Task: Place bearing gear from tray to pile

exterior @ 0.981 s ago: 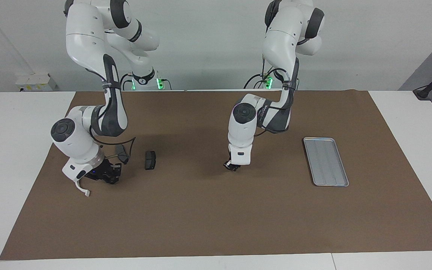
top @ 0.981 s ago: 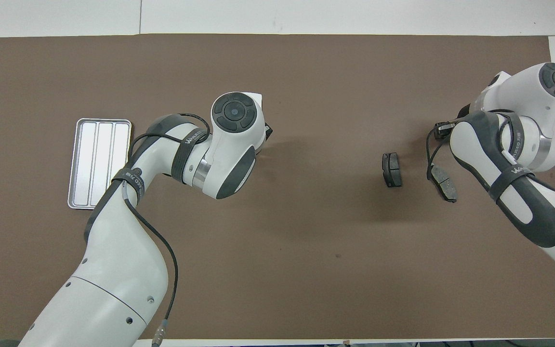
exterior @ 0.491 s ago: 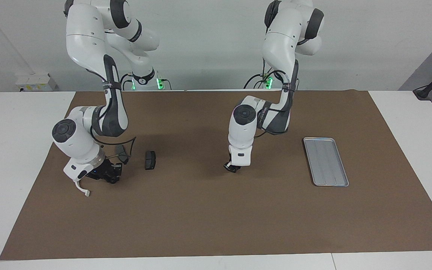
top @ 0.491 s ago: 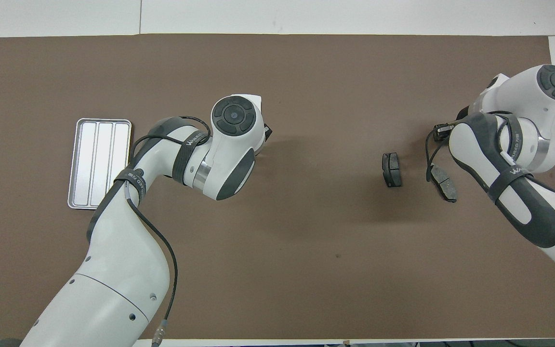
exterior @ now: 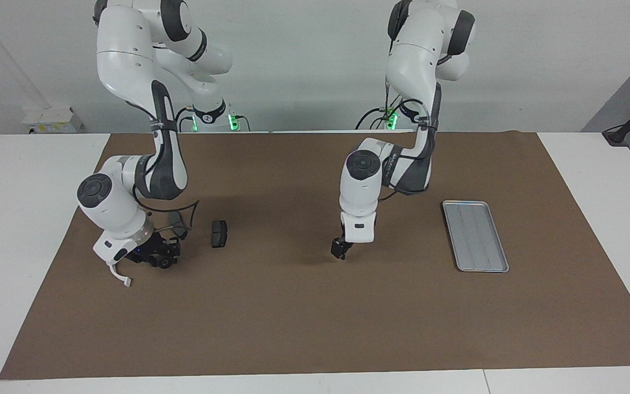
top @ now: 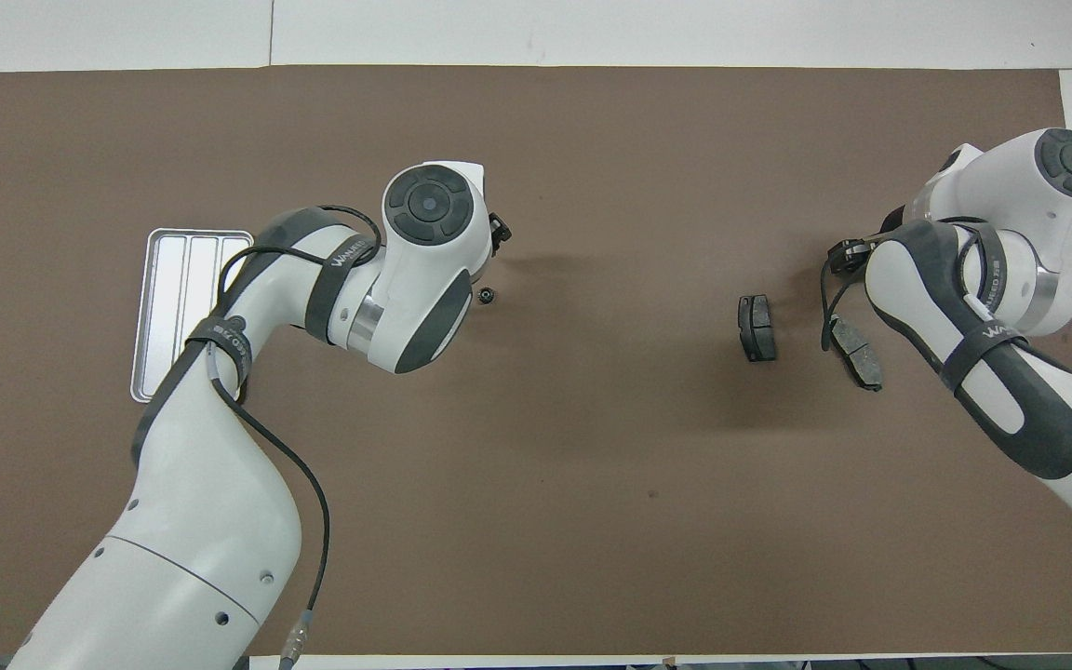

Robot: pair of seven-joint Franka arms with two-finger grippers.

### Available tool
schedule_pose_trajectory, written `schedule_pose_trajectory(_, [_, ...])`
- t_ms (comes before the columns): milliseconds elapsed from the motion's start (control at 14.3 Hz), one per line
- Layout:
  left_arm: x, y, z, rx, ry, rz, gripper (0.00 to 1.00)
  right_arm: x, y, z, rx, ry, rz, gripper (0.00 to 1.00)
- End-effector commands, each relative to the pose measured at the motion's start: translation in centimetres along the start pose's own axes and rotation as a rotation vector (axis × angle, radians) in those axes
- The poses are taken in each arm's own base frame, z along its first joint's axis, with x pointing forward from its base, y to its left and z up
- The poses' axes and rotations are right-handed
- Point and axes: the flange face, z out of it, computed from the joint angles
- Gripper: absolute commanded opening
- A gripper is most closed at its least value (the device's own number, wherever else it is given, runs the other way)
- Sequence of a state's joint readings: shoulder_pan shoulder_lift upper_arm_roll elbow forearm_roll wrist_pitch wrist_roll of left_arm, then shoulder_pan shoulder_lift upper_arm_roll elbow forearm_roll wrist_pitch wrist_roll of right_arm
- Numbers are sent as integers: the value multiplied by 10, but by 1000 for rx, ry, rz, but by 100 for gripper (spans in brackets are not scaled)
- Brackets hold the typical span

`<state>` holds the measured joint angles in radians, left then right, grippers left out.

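Observation:
The silver-grey tray (exterior: 475,235) lies bare at the left arm's end of the mat and also shows in the overhead view (top: 184,316). The small black bearing gear (top: 487,296) lies on the mat mid-table, beside the left hand. In the facing view my left gripper (exterior: 340,250) hangs low over that spot and hides the gear. The pile is at the right arm's end: two dark pads (exterior: 219,233) (top: 857,354) and a white half-ring bracket (exterior: 120,275). My right gripper (exterior: 159,257) is low beside the bracket.
A brown mat (exterior: 315,317) covers the table, with white table edge around it. A black cable loops from the right arm over the pad nearer that arm (exterior: 177,221).
The left arm has shifted a little toward the tray and its hand has turned, uncovering the gear on the mat in the overhead view. The right arm has barely moved.

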<state>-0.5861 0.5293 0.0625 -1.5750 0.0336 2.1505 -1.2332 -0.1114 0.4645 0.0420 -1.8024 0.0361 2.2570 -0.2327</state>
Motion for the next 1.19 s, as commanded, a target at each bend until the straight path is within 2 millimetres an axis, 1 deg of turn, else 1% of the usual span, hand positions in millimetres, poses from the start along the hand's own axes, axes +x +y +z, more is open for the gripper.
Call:
schedule_pose_trajectory(0, [43,-38,-70,9,18,-45,100,-2,-6,-10,3,17,-14,81])
schedule_pose_trajectory(70, [68,-59,-96,14,14,-47,100,0,-7,-17,0,24,5,81])
schedule_pose_trajectory(140, [85,-78,-120,19,7,-21,100,3,-8,-25,1,26,15,81])
schedule_pose_trajectory(210, [97,-94,-142,19,3,-6,100,10,-10,-37,2,33,13,81])
schedule_pose_trajectory(280, [107,-112,-161,24,-1,-5,100,16,-14,-49,4,44,7,81])
schedule_pose_trajectory(351, [117,-129,-178,34,-8,11,100,24,-28,-63,4,51,-8,81])
schedule_pose_trajectory(491, [126,-165,-213,57,-30,92,100,40,-40,-98,0,75,-7,81])
schedule_pose_trajectory(561, [136,-189,-230,60,-36,116,100,50,-49,-112,-1,90,-16,81])
schedule_pose_trajectory(631, [147,-211,-245,59,-43,143,100,57,-54,-117,-4,95,-24,81])
schedule_pose_trajectory(701, [157,-231,-254,68,-56,174,100,63,-68,-120,-16,84,-52,81])
schedule_pose_trajectory(771, [170,-252,-255,86,-86,202,100,73,-88,-125,-41,75,-79,81])
schedule_pose_trajectory(841, [176,-262,-259,91,-105,246,100,83,-108,-137,-69,89,-82,80])
schedule_pose_trajectory(911, [184,-276,-263,89,-118,256,100,91,-144,-143,-98,98,-103,79])
schedule_pose_trajectory(981, [189,-288,-269,61,-138,258,100,96,-170,-148,-105,111,-108,79])
schedule_pose_trajectory(1052, [191,-297,-274,46,-151,267,100,100,-187,-155,-101,115,-107,79])
schedule_pose_trajectory(1122, [190,-309,-282,49,-163,283,100,103,-218,-156,-95,113,-123,79])
